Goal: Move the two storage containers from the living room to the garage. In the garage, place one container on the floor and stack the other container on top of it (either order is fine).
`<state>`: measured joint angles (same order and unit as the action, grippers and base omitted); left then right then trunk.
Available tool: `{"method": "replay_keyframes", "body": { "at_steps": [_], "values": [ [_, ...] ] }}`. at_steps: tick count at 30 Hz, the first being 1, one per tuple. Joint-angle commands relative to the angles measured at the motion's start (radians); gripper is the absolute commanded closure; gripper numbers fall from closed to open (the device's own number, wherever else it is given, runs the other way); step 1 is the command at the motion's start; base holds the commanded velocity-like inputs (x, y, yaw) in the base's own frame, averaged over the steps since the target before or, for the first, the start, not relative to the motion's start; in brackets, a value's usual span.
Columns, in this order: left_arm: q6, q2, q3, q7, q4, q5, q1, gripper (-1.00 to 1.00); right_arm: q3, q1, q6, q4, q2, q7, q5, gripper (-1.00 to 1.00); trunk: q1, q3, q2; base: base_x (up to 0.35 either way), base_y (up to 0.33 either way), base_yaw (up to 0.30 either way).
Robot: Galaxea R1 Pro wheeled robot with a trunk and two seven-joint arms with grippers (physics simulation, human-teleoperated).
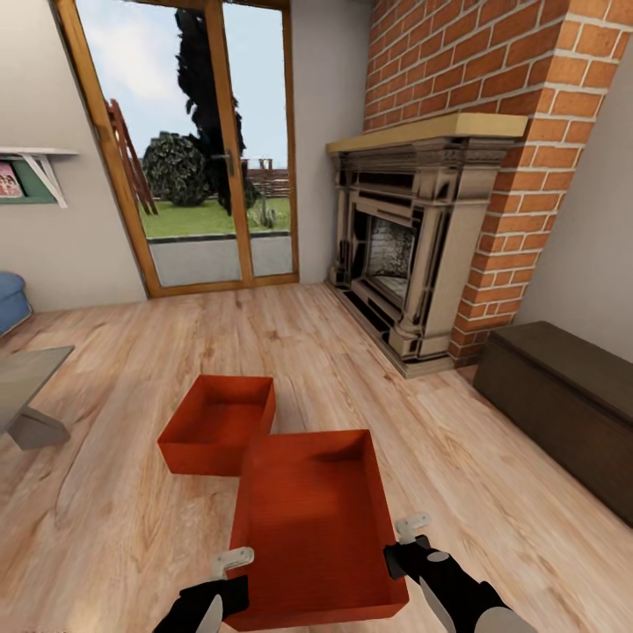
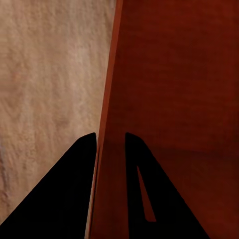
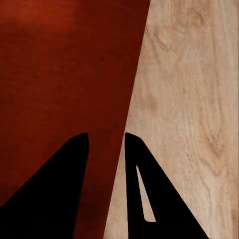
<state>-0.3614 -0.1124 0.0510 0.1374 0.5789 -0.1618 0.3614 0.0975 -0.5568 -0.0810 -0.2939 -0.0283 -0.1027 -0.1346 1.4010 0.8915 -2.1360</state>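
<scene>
Flanking near container [image 1: 312, 519], L end effector [image 1: 230, 563] & R end effector [image 1: 409, 532] each clamp a side wall.

The head camera looks forward and down from above the near storage container [image 1: 312, 519] toward the fireplace [image 1: 413, 255], while both wrist cameras sit very close against that container's opposite side walls, sharing container and wood floor [image 1: 114, 492].

Your left gripper [image 1: 230, 563] pinches the near bin's [image 1: 312, 519] left wall; your right gripper [image 1: 410, 530] pinches its right wall, both arms low.
</scene>
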Motion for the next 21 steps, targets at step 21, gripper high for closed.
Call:
{"method": "replay_keyframes", "body": {
  "at_steps": [21],
  "values": [
    [-0.002, -0.004, -0.043, 0.007, 0.004, -0.025, 0.000, 1.00, -0.024, 0.000, -0.006, 0.001, -0.061, -0.002, -0.010, 1.00, -0.081, -0.097, 0.147, 0.000, 0.000, 0.117]
  ]
}}
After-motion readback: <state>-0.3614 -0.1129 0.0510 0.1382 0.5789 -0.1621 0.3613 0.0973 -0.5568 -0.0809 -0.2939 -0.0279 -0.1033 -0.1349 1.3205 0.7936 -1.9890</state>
